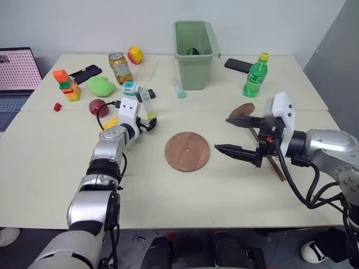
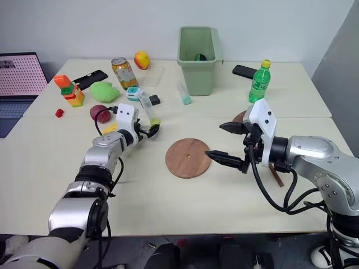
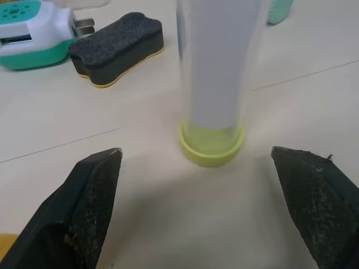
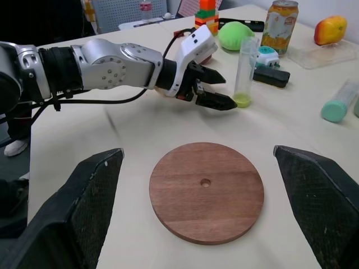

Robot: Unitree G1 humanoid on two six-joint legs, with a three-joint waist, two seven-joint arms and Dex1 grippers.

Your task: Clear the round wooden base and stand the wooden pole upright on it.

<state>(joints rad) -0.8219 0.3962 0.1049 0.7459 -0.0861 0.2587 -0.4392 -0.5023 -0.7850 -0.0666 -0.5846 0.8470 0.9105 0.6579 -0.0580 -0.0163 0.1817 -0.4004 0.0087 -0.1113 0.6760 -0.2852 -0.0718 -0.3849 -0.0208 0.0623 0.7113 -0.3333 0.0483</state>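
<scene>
Two risks stand out. First, the clear plastic tube [image 1: 147, 102] stands upright just off the tips of the left gripper [image 3: 213, 168], whose jaws are spread wide to either side of it without touching. The tube is tall on a small yellow-green foot, so any sideways drift as that arm draws away could, in my judgement, tip it, and it could roll toward the round wooden base [image 1: 187, 151]. Second, the wooden pole [image 1: 262, 141] lies flat on the table [image 1: 50, 168] on the robot's right, largely hidden behind the right gripper [image 1: 240, 135]; only its end disc and a length of rod show. A thin rod lying flat gives little purchase, and a grip taken far from its middle would likely let it swing or slip during the lift.

Base: lies flat near the table's centre, between the two arms, its top bare and the centre hole exposed. Clearing appears complete; the pole is not yet picked up.

Left arm: stretched forward and low, gripper roughly level, pointing at the tube's foot. A black eraser block [image 3: 116, 47] and a teal and white charger [image 3: 31, 33] lie beyond the tube.

Right arm: held above the table beside the base, forearm coming in from the right, fingers fully apart and holding nothing, one above the other, pointing toward the base.
</scene>
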